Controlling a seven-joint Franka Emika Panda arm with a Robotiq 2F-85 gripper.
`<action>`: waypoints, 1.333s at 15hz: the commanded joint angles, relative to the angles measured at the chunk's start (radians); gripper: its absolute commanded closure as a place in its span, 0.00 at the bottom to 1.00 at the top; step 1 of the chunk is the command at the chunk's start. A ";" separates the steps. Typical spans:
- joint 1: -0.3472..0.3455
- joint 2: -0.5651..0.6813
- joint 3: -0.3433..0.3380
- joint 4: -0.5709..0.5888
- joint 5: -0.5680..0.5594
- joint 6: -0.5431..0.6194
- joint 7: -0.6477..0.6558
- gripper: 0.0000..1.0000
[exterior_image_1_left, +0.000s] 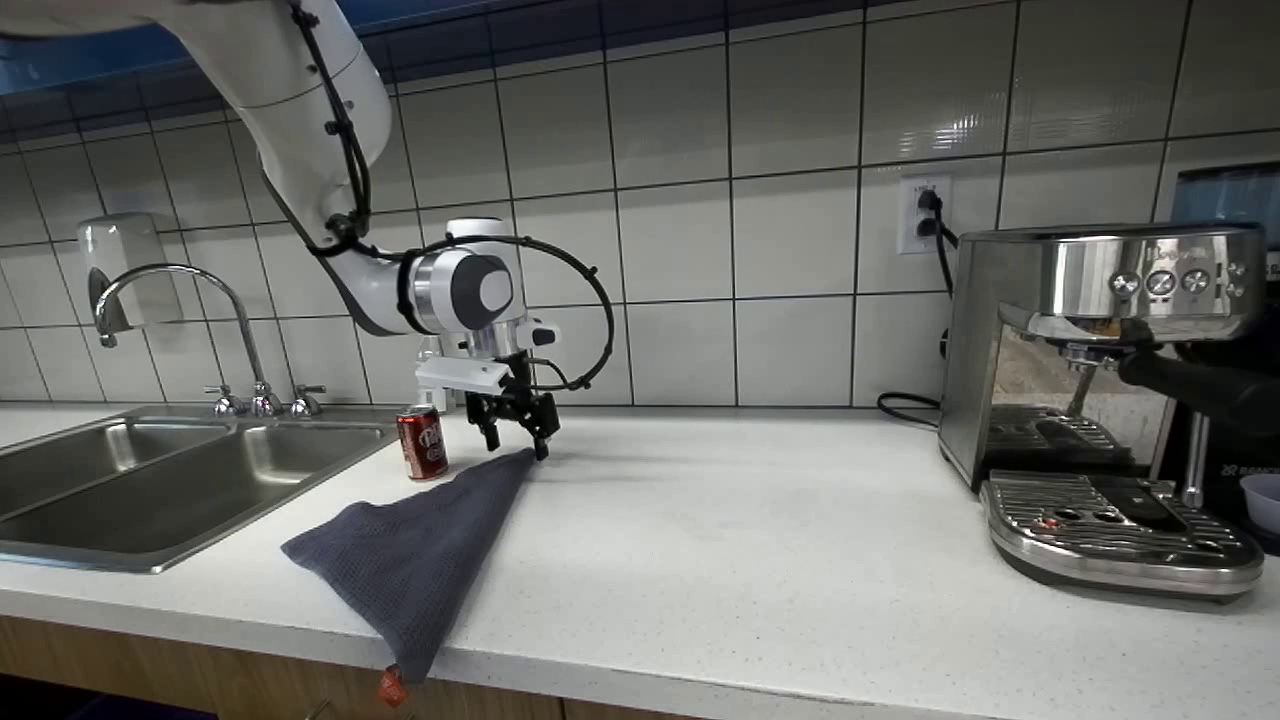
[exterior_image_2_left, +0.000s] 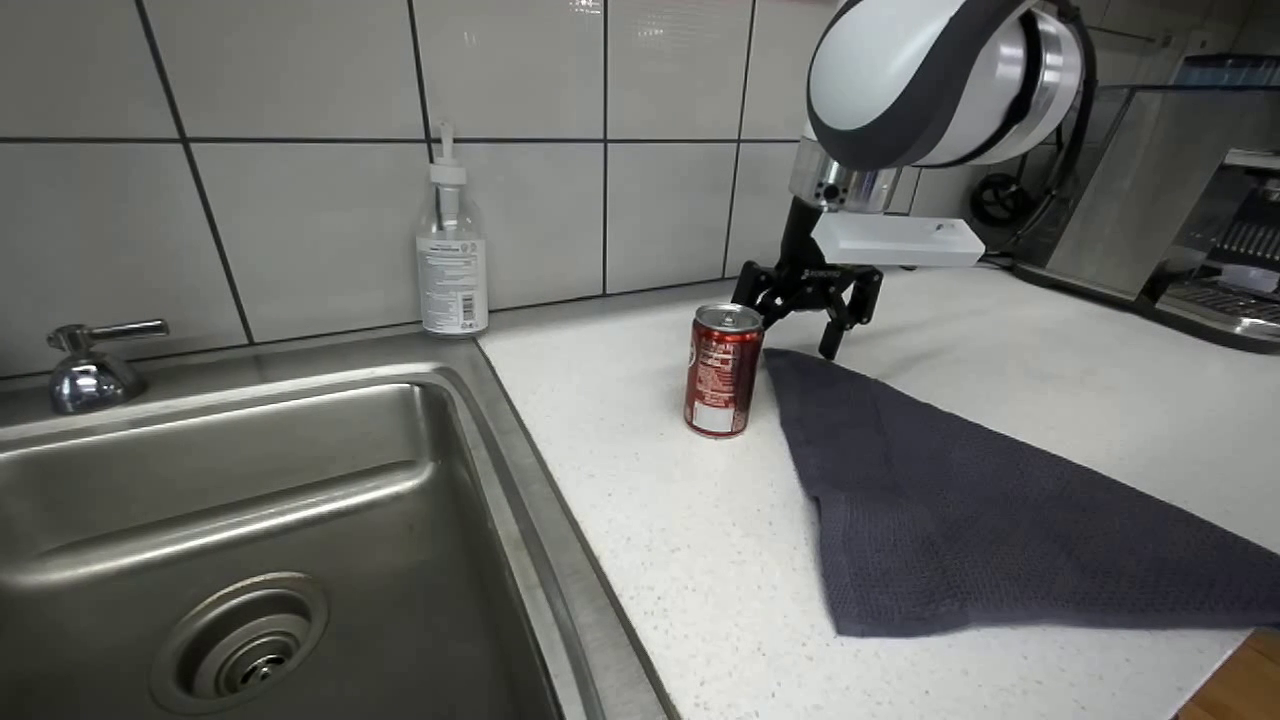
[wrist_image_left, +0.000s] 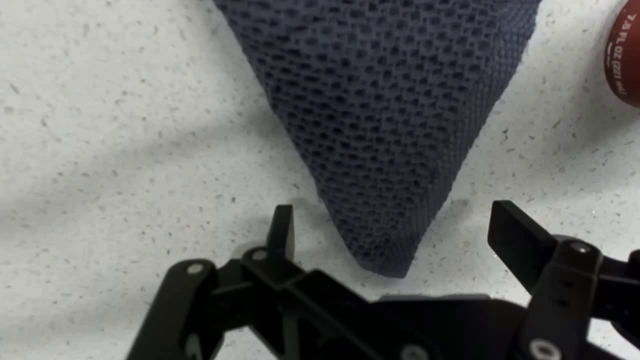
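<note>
Gripper (wrist_image_left: 394, 220) astride towel (wrist_image_left: 390, 110) — upright soda can (exterior_image_2_left: 722, 375) nearby.

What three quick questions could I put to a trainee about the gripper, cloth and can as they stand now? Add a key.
1. Multiple choice: in the wrist view, what shows between the parted fingers of the gripper?
A) a tap handle
B) a corner of the dark cloth
C) a power plug
2. True or false: a corner of the dark cloth hangs over the front edge of the counter.
3. Open: which stands nearer the gripper, the red can or the coffee machine?

Key:
1. B; the fingers are spread, not closed on it.
2. True; an exterior view shows it.
3. The red can, upright beside the cloth.
</note>
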 joint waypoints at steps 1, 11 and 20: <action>0.014 0.020 -0.014 0.044 -0.025 -0.036 0.039 0.00; 0.010 0.019 -0.017 0.047 -0.024 -0.029 0.035 0.82; -0.007 -0.005 -0.004 0.029 -0.007 -0.015 0.010 0.99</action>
